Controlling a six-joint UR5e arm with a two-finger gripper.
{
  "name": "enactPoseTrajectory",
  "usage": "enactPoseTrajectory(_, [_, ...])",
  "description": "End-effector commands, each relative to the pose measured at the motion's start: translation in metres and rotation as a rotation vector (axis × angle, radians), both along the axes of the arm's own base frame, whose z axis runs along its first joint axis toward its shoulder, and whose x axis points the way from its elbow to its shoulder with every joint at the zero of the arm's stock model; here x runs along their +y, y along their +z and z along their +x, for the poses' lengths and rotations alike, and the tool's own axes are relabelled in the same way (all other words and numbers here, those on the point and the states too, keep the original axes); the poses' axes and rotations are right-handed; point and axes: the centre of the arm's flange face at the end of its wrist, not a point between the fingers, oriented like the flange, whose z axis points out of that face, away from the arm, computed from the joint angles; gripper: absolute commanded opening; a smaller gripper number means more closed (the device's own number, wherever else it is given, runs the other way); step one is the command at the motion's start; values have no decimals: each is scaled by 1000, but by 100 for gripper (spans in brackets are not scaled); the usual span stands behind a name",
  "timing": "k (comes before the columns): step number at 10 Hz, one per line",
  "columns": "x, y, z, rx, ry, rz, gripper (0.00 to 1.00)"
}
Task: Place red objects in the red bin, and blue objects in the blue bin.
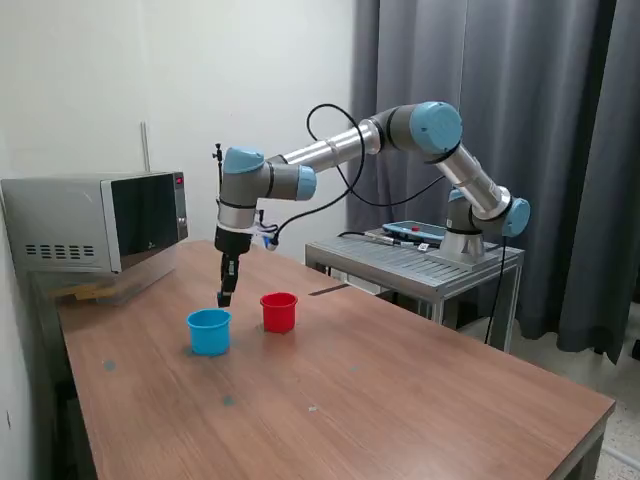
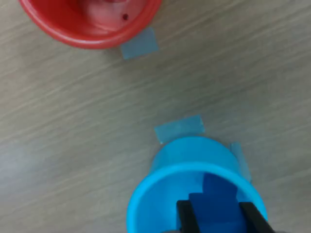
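From my station, the table [image 1: 400, 400] carries the blue bin [image 2: 194, 194], and the red bin [image 2: 92, 24] stands just beside it. My gripper [image 2: 217, 216] hangs directly over the blue bin's mouth, fingers clamped on a blue cube [image 2: 214, 206]; another blue cube [image 2: 218, 184] lies inside.

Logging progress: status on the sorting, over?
Pincer above blue cup, holding a dark-blue cube. Another blue cube inside. Red cup alongside. Nothing obstructing.
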Motion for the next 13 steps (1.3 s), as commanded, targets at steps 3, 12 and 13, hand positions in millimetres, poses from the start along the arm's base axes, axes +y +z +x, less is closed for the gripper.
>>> enactPoseTrajectory(3, [0,-6,3,-11,-4,-8,0])
enactPoseTrajectory(12, [6,-6,1,-5,-8,-10,0])
enactPoseTrajectory(13, [4,-8,0,-6,-7,-11,0])
